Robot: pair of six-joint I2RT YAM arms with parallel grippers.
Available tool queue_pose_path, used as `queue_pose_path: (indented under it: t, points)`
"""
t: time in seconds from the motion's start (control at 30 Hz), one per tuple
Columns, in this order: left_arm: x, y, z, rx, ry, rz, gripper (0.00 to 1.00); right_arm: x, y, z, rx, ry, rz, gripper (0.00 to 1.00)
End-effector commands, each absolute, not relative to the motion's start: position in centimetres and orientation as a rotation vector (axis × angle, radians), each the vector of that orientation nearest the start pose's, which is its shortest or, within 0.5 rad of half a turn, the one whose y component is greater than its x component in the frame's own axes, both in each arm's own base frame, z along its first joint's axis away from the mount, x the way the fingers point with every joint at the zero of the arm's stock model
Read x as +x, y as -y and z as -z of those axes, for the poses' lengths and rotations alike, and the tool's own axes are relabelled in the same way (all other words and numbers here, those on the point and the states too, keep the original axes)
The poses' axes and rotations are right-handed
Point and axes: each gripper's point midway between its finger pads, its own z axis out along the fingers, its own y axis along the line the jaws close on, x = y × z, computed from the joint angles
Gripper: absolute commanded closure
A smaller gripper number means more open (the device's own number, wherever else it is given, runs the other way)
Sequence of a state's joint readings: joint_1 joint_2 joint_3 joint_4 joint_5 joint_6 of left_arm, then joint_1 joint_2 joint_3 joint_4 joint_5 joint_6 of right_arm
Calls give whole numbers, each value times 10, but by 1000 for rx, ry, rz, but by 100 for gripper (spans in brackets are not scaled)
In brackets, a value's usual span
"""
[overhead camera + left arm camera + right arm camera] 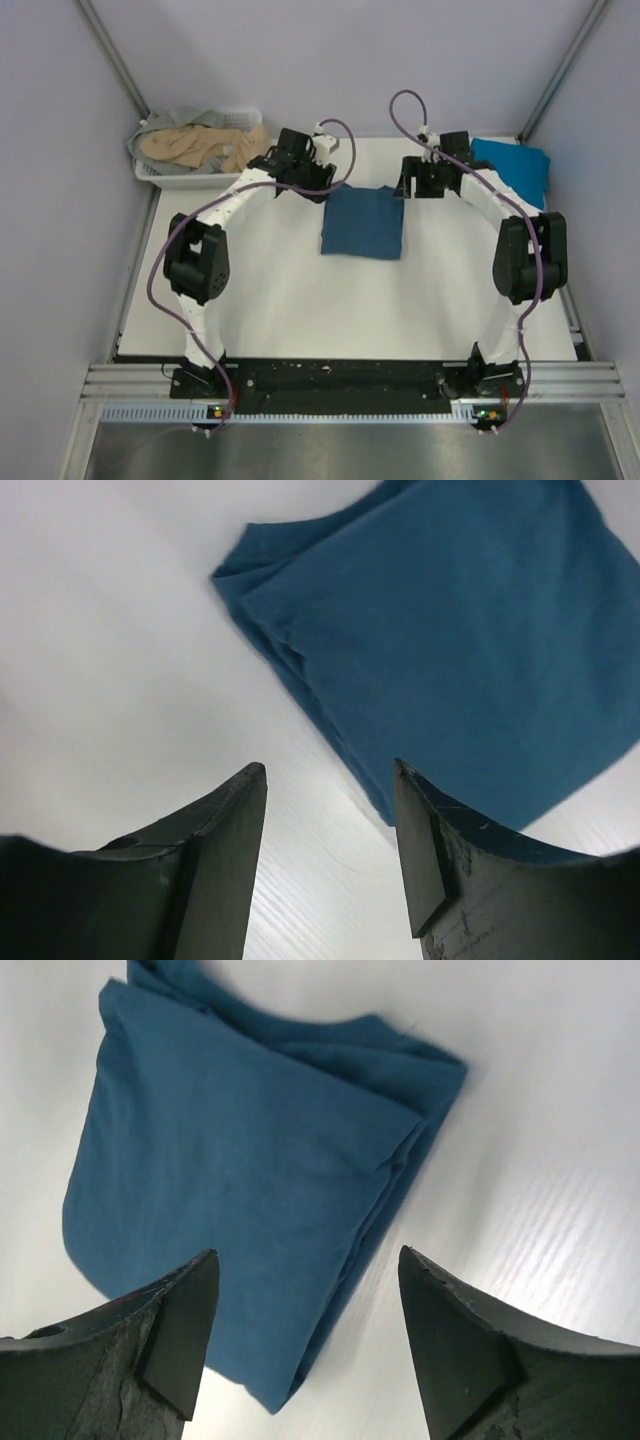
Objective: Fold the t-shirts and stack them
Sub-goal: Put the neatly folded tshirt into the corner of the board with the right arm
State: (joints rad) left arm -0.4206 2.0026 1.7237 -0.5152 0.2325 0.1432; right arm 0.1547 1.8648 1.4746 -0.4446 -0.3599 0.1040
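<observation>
Teal shirt [363, 222]: folded, middle of bench [270, 310], between the hands.
Left hand [330, 770]: part open, empty; shirt at 5 o'clock.
Right hand [308, 1252]: wide open, empty; shirt at 8 o'clock.
Cyan shirt [515, 165]: 2 o'clock of teal; right hand nearer.

The left gripper [328, 770] hangs over the white table [120, 660], its two dark fingers [215, 830] spread apart with tabletop showing between them. The folded teal-blue t-shirt [470, 650] lies flat just beyond, to the right — layered edges at its left corner.
</observation>
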Motion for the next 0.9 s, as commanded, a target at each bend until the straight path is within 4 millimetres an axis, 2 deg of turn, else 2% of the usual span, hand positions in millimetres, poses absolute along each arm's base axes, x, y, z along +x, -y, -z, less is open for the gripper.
queue_pose_path:
  t: [0.0, 0.23, 0.37, 0.47, 0.53, 0.6, 0.73, 0.87]
  points:
    - [435, 280, -128, 810, -2225, 554, 43, 434, -158, -96, -106, -2490, -757, 28]
    - [426, 279, -71, 813, -2373, 545, 45, 424, -164, -44, 52, -2543, -948, 29]
    - [422, 277, -50, 818, -2435, 540, 46, 415, -176, -28, 131, -2544, -1147, 33]
    - [422, 276, -42, 818, -2460, 536, 47, 414, -178, -24, 180, -2510, -1231, 39]
    - [423, 276, -39, 818, -2468, 532, 47, 418, -177, -25, 220, -2469, -1291, 51]
    - [425, 276, -38, 821, -2468, 520, 47, 421, -172, -26, 276, -2444, -1347, 71]
    - [427, 274, -37, 820, -2474, 506, 47, 426, -168, -33, 282, -2401, -1381, 98]
    - [428, 274, -42, 829, -2464, 511, 47, 427, -169, -42, 230, -2390, -1395, 100]
